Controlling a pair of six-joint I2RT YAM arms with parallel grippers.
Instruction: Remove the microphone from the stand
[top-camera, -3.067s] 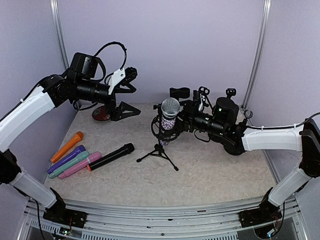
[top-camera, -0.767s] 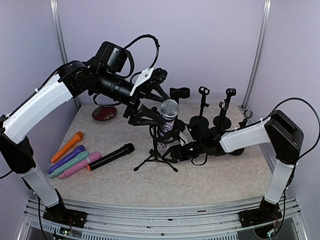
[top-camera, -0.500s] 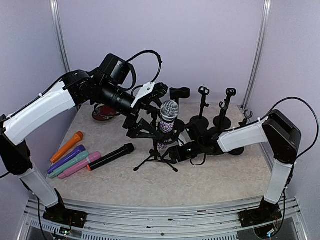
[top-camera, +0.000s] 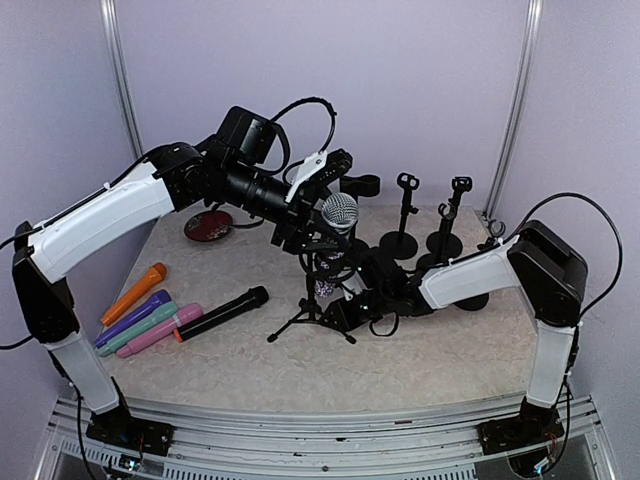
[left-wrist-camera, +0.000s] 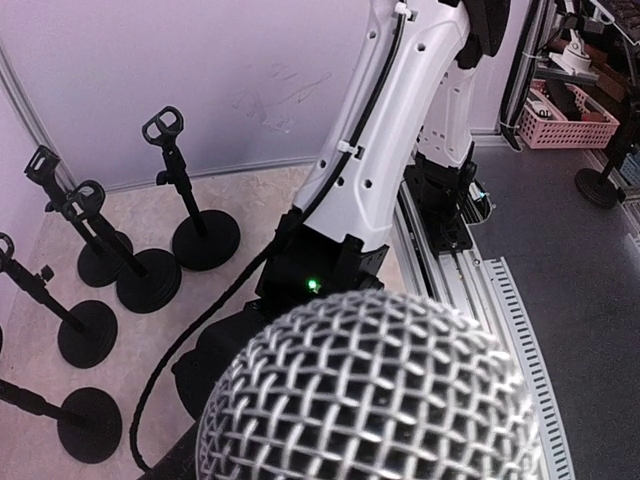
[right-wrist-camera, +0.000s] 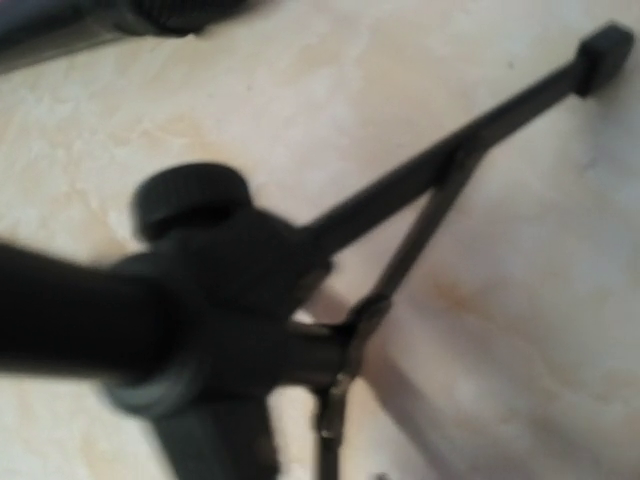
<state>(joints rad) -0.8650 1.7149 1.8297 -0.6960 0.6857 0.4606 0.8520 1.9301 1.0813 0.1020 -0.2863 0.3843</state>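
The microphone (top-camera: 340, 213) has a silver mesh head and a glittery purple body, and it stands upright in the small black tripod stand (top-camera: 311, 316) mid-table. My left gripper (top-camera: 316, 238) reaches in from the left, its fingers closing around the body just under the head. That mesh head (left-wrist-camera: 370, 390) fills the bottom of the left wrist view and hides the fingers. My right gripper (top-camera: 342, 306) lies low on the table, at the stand's lower stem. In the blurred right wrist view the stand's hub (right-wrist-camera: 240, 265) and one leg (right-wrist-camera: 470, 140) sit right at the jaws.
Several loose microphones lie at the left: orange (top-camera: 132, 293), purple (top-camera: 133, 318), pink (top-camera: 160, 330) and black (top-camera: 222, 312). A dark red disc (top-camera: 208, 225) sits at the back left. Empty round-based stands (top-camera: 403, 218) (left-wrist-camera: 205, 235) stand at the back right.
The left gripper has moved right to the microphone and its fingers have narrowed around the body. The right gripper has come down to the stand's base.
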